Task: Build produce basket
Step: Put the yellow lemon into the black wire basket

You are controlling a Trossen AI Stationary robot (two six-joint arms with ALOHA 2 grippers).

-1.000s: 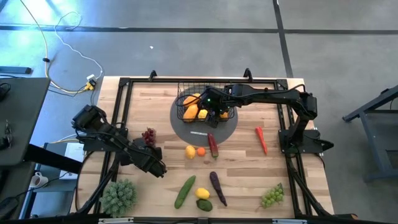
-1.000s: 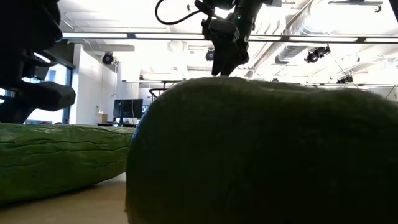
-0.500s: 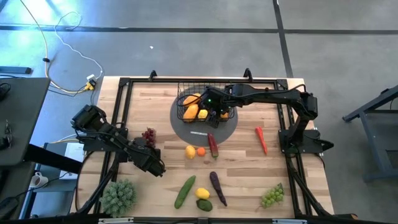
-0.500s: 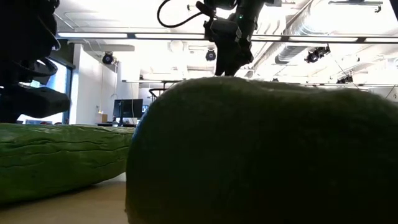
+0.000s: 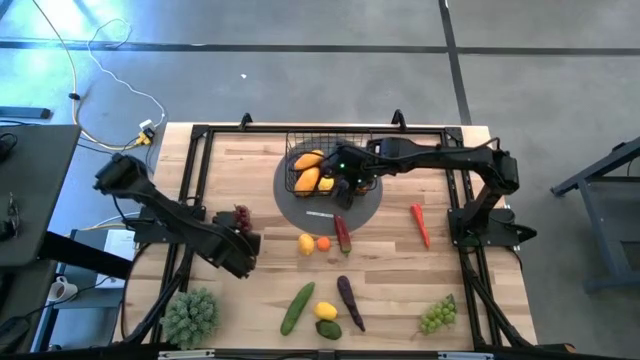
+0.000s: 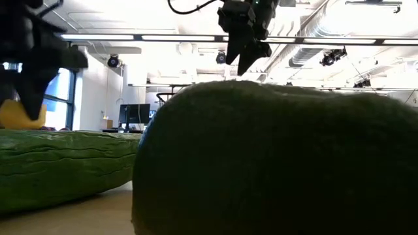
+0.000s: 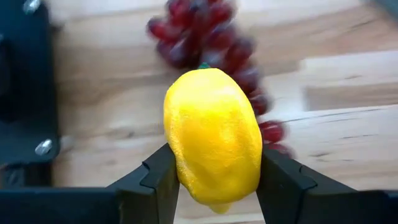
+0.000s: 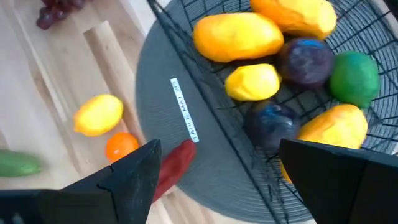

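Two grippers are at work on the table: our left gripper (image 7: 214, 186) has its jaws clenched on a lemon (image 7: 212, 138), lifted clear of the wood near the table's left edge, just beside the purple grapes (image 5: 240, 216). Our right gripper (image 8: 214, 180) hangs over the basket (image 5: 296, 142) with its jaws spread and nothing between them. That basket sits on a grey disc (image 5: 300, 208) toward the table's far edge and already holds several pieces, among them orange-yellow fruits (image 8: 239, 36), a small lemon, two dark plums (image 8: 307, 61) and a lime (image 8: 355, 78). We judge the held lemon to be light, stiff and smooth-skinned, so it could slip; the pads take it across its broad middle, which looks to us the soundest place. On the wood there lie another lemon (image 5: 306, 243) and a small orange fruit beside a red chili (image 5: 343, 233) near the disc, a second chili (image 5: 420, 224) toward the right edge, and a cucumber (image 5: 297, 308), an eggplant (image 5: 350, 302) and green grapes (image 5: 438, 314) along the near edge. A white label (image 8: 185, 109) on the disc bears writing too small to read.
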